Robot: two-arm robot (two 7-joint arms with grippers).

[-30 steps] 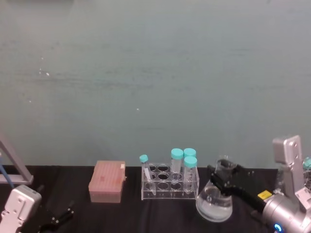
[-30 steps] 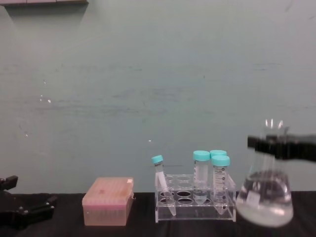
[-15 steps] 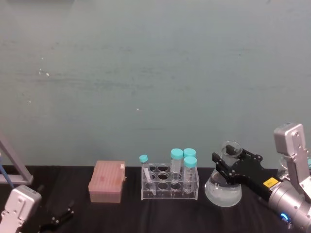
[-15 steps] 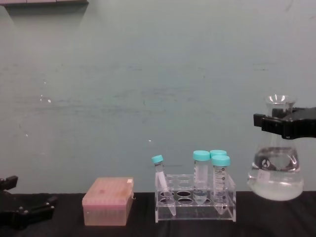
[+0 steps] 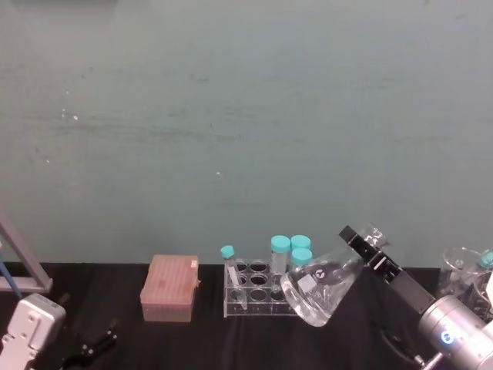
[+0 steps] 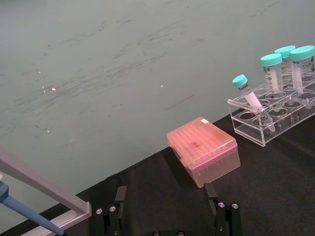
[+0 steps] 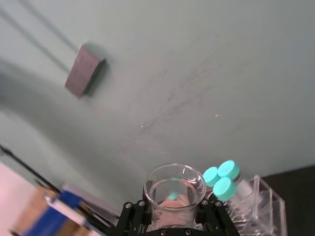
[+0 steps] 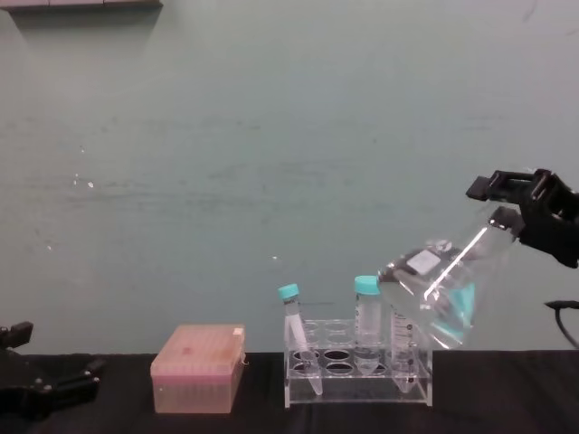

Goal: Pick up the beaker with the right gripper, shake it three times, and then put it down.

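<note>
Gripping the beaker (image 5: 320,289) by its neck, the right gripper (image 5: 363,243) holds it clear of the table (image 5: 200,339). Check the beaker first. It is a clear glass conical flask, steeply tilted, with its wide base swung down towards the robot's left and its flared rim up towards the right. In the head view a small round black-and-white mark and a pale label show on its side. In the chest view the beaker (image 8: 443,289) hangs above the right end of the rack (image 8: 357,372), and its base overlaps the blue-capped tubes (image 8: 367,312) behind it. Whether glass and tubes touch cannot be told.

Next, check the arm. In the head view the right arm rises from the lower right corner, and its black fingers slant up to the left across the neck. In the chest view the right gripper (image 8: 514,213) enters from the right edge, well above the table. In the right wrist view you look down into the open rim (image 7: 174,189), with one finger (image 7: 134,215) closed against each side of the neck.

The left gripper (image 6: 167,223) is parked low at the robot's left, its fingers spread wide, near the pink box (image 6: 203,156).
</note>
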